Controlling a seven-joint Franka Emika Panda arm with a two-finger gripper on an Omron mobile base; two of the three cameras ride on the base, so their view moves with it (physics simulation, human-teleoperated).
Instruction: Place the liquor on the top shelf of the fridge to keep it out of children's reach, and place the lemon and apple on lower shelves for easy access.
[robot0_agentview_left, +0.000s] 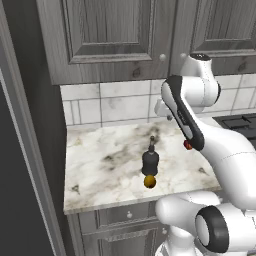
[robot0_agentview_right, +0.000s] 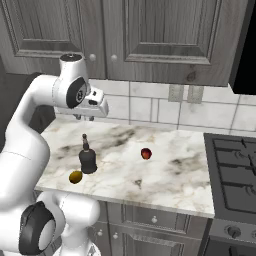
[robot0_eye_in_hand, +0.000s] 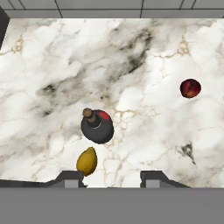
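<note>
Three things are seen on the marble counter (robot0_agentview_right: 165, 170): the bottle (robot0_agentview_right: 88, 159), the lemon (robot0_agentview_right: 75, 176) and the apple (robot0_agentview_right: 146, 153). The bottle is standing upright, the lemon is lying just beside its base on the near side, and the apple is lying well apart from both, toward the stove (robot0_agentview_right: 235, 170).

Nothing is held by the gripper (robot0_eye_in_hand: 111, 179), which is hanging high above the counter and pointed straight down. Its two fingertips (robot0_eye_in_hand: 70, 179) are seen with a moderate gap between them; whether this gap is enough for the round body of the bottle cannot be told with certainty.

The step in hand is judged to be the reach for the bottle, since none of the three things is moved yet. For a good grasp, the jaws should probably be opened more and centred over the bottle, which now lies off to one side in the hand view. Then the hand should be lowered so that the body or the thin neck is taken between the pads.

Care is needed with the lemon: it may be pushed or caught by one finger, so the jaws are better turned to close across the side free of it. The bottle should be kept upright when lifted.
</note>
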